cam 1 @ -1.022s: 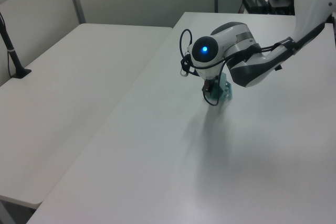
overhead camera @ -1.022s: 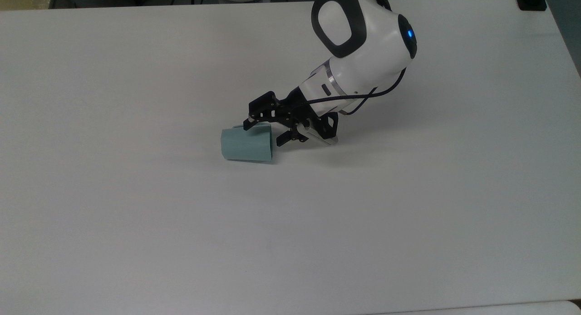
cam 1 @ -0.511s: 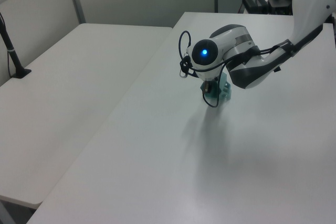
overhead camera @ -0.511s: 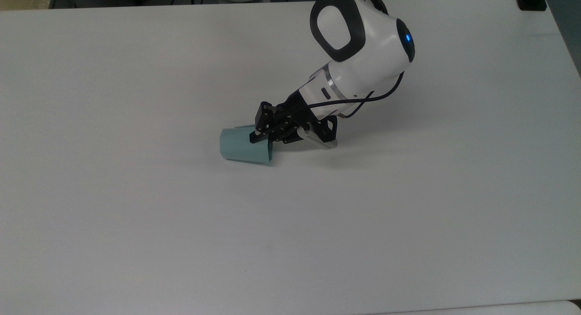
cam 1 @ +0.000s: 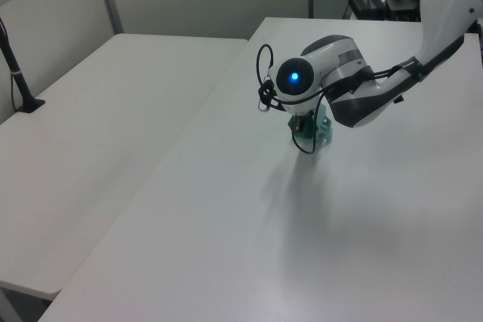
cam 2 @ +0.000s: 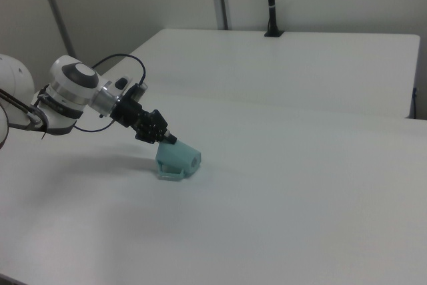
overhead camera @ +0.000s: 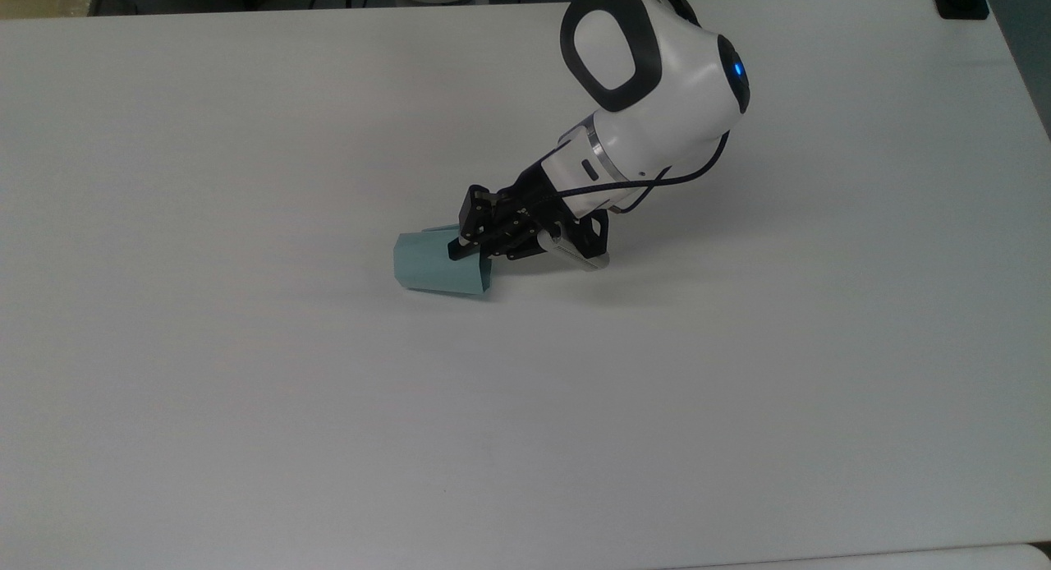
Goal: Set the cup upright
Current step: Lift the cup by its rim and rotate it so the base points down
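Cup (overhead camera: 435, 265) lies on its side on the white surface (overhead camera: 246, 406) — rim end toward the top view's right, narrower base toward the top view's left, near the middle of the surface. The pincer (overhead camera: 470, 245) reaches down at a slant from the arm (overhead camera: 649, 85) and is closed on the cup's wall at the rim end — one finger (cam 2: 170, 141) presses the upper face.

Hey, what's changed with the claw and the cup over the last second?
In the top view the claw was open astride the rim end of the cup; it has since shut on that rim wall. The cup's narrow end has crept slightly toward the top view's left. The cup still lies on its side on the table, and the arm's pose barely changed.
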